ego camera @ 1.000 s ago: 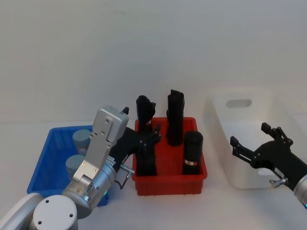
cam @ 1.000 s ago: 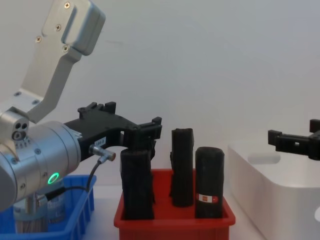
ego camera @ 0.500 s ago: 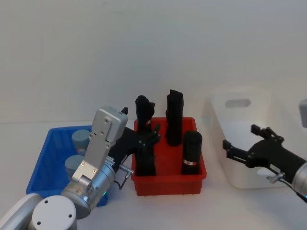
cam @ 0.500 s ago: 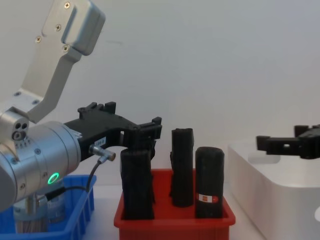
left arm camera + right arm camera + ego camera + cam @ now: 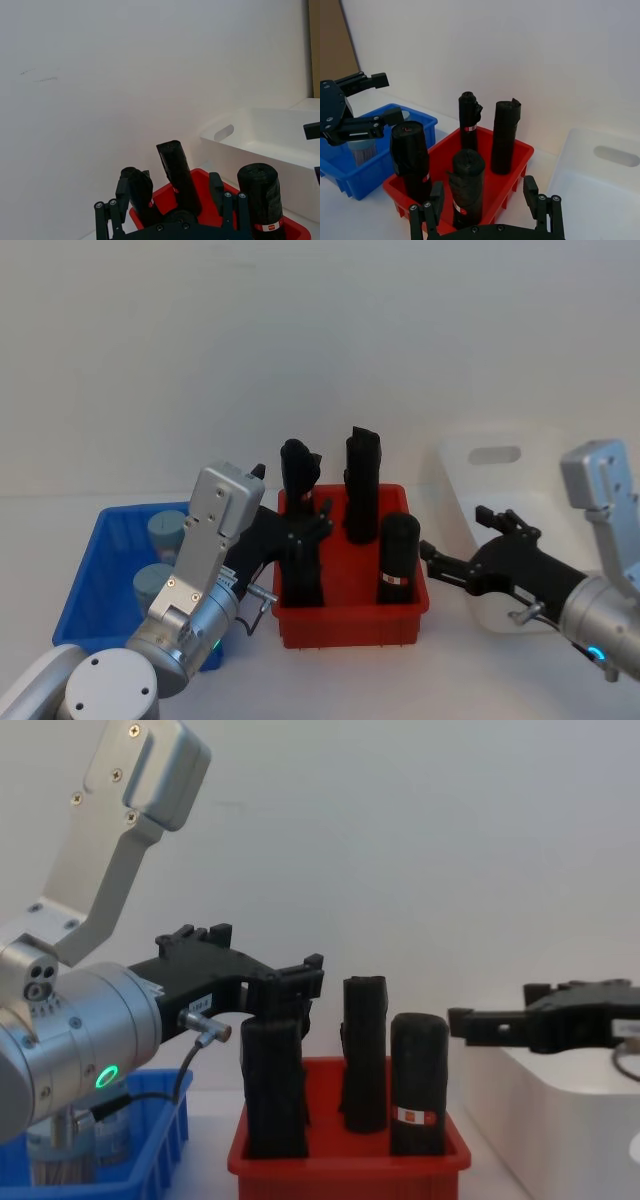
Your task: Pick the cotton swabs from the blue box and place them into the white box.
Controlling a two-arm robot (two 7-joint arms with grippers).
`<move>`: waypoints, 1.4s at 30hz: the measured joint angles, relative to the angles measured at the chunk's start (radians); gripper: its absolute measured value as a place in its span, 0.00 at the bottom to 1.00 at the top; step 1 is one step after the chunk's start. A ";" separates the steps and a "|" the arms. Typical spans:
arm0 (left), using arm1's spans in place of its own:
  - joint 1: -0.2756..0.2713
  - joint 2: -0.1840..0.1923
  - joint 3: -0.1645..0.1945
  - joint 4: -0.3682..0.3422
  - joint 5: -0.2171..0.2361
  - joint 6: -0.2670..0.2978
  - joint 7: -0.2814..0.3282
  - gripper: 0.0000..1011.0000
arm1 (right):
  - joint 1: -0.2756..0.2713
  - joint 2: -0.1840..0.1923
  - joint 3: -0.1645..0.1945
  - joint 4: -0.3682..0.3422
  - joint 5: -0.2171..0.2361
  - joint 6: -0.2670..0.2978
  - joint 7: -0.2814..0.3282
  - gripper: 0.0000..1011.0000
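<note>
Leftward my right claw (image 5: 450, 532) has swung, open, off the white box (image 5: 462, 480); my open left claw (image 5: 312, 525) hangs nearer the cotton swabs (image 5: 166, 531), upright in the blue box (image 5: 88, 585) to its left.

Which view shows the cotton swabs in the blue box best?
The head view: both cotton swabs stand in the blue box, lids seen from above. The chest view catches them low, mostly behind the left arm; the right wrist view shows them partly hidden by the left gripper.
</note>
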 joint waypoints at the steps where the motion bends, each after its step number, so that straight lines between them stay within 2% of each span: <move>1: 0.000 0.000 0.000 0.000 0.000 0.000 0.000 0.99 | 0.002 -0.005 -0.004 0.004 -0.006 -0.001 -0.003 0.99; 12: 0.000 0.000 0.000 0.000 0.000 0.000 0.000 0.99 | 0.034 -0.067 -0.056 0.057 -0.099 -0.011 -0.047 0.99; 22: 0.000 0.000 0.000 0.000 0.000 0.000 0.000 0.99 | 0.061 -0.116 -0.088 0.111 -0.148 0.001 -0.084 0.99; 31: 0.000 0.000 0.000 0.000 0.000 0.000 0.000 0.99 | 0.082 -0.154 -0.107 0.159 -0.173 0.016 -0.133 0.99; 42: 0.000 0.000 0.000 0.000 0.000 0.000 0.000 0.99 | 0.105 -0.191 -0.120 0.208 -0.179 0.028 -0.179 0.99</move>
